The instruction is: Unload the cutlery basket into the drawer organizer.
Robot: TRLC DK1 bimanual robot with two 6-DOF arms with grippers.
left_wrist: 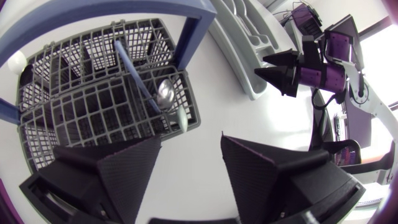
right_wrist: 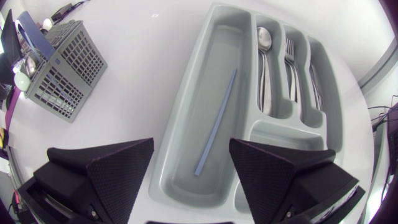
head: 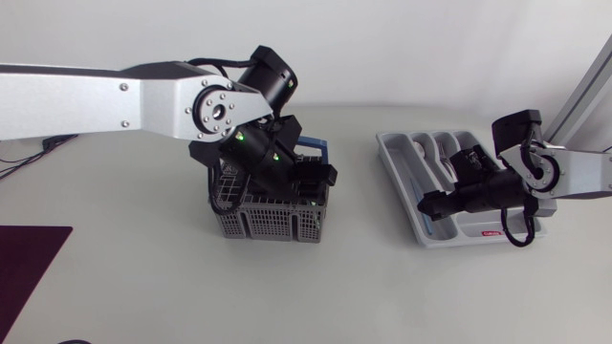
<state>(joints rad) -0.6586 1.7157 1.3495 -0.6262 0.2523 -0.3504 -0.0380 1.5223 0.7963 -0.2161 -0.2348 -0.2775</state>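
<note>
Your left gripper [left_wrist: 191,138] sits at centre-left of the head view, directly above the grey plastic lattice cutlery basket [head: 273,222]. Its two wedge fingers are spread wide and hold nothing.

In the left wrist view, the basket lies ahead of the fingers. A thin blue rod [left_wrist: 137,74] and a metal spoon [left_wrist: 165,93] stand tilted in adjacent cells. The basket's blue arched handle [left_wrist: 193,37] spans across above them.

Your right gripper [right_wrist: 191,140] is at centre-right of the head view, over the near end of the grey moulded drawer organizer [head: 392,158]. Its fingers are also spread wide and hold nothing.

In the right wrist view, the organizer's long wide compartment lies ahead of the fingers. It contains a second blue stick [right_wrist: 216,121], lying flat along its length. The narrow compartment beside it holds steel spoons [right_wrist: 264,40]. The next one holds a steel fork [right_wrist: 291,59].

The basket and the organizer stand well apart on the white table [head: 143,287].
</note>
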